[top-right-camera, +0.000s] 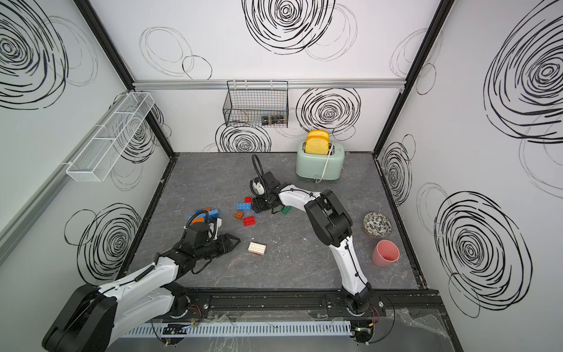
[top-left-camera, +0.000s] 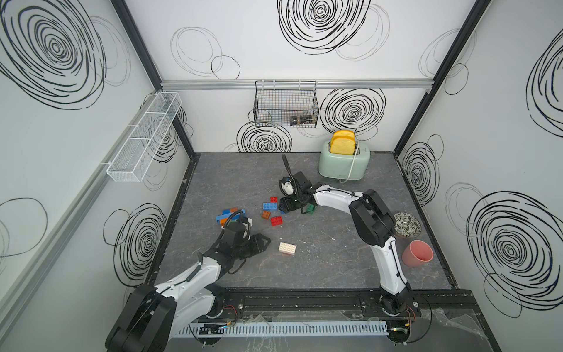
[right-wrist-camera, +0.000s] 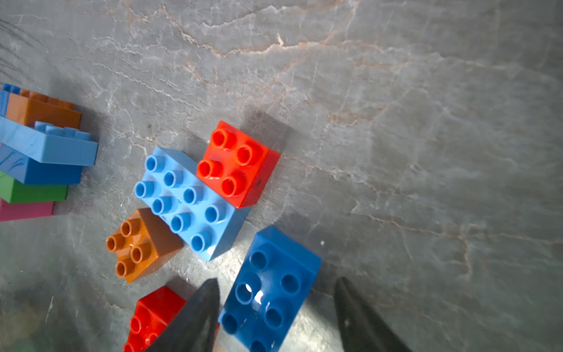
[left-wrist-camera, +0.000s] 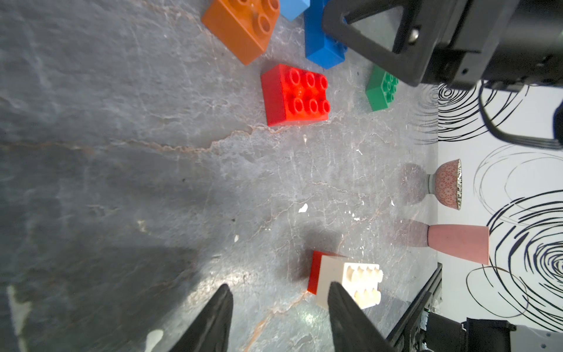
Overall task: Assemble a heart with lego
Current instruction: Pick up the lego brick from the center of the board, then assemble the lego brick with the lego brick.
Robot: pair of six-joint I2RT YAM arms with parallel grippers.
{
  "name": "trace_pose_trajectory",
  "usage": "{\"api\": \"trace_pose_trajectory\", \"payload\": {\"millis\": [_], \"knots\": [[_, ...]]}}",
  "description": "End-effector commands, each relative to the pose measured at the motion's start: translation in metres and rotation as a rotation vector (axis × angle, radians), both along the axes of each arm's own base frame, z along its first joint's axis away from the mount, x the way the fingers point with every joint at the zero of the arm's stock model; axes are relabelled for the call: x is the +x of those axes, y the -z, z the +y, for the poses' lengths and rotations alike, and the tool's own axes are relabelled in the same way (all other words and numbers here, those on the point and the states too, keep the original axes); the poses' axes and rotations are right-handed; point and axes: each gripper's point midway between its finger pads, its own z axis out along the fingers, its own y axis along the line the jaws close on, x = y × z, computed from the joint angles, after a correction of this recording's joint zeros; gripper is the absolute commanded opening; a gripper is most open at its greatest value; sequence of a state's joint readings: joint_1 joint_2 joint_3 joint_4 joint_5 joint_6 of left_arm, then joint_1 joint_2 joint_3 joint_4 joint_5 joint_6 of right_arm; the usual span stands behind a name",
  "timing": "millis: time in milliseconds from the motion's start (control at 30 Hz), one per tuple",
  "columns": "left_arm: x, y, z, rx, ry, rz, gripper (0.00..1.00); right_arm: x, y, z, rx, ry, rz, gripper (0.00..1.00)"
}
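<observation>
The right gripper (right-wrist-camera: 277,281) straddles the dark blue brick (right-wrist-camera: 283,262), jaws half open; the left gripper (left-wrist-camera: 279,286) gapes empty beside the white brick (left-wrist-camera: 356,280).

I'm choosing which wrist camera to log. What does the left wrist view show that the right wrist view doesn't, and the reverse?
Only the left wrist view: white brick, bowl, cup.
Only the right wrist view: small red brick, brick stack.
Both: orange brick, six-stud red brick, dark blue brick, table.
</observation>
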State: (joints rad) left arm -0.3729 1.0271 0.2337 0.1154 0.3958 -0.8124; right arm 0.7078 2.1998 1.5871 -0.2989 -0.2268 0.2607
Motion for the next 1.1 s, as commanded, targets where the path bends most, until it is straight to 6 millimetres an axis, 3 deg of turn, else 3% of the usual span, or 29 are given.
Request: {"api": "trace_pose_trajectory", "payload": {"millis": [0, 233, 433, 600, 700, 867, 1067], "knots": [[0.005, -0.003, 0.0, -0.008, -0.007, -0.034, 0.55, -0.002, 0.012, -0.001, -0.085, 0.003, -0.01, 0.53], [0.005, -0.004, -0.001, -0.013, -0.005, -0.035, 0.55, -0.009, 0.016, -0.009, -0.22, -0.012, -0.07, 0.37], [0.002, -0.004, -0.008, -0.02, 0.017, -0.032, 0.55, -0.027, -0.007, -0.027, -0.22, -0.044, -0.103, 0.28], [-0.005, -0.004, -0.019, -0.024, 0.051, -0.025, 0.56, -0.063, -0.028, -0.051, -0.203, -0.083, -0.11, 0.27], [-0.011, -0.003, -0.028, -0.028, 0.084, -0.02, 0.57, -0.087, -0.027, -0.073, -0.224, -0.089, -0.098, 0.27], [-0.018, -0.005, -0.037, -0.036, 0.116, -0.027, 0.59, -0.129, -0.018, -0.097, -0.277, -0.116, -0.073, 0.27], [-0.021, -0.005, -0.044, -0.047, 0.135, -0.032, 0.64, -0.171, 0.005, -0.106, -0.319, -0.151, -0.029, 0.28]]}}
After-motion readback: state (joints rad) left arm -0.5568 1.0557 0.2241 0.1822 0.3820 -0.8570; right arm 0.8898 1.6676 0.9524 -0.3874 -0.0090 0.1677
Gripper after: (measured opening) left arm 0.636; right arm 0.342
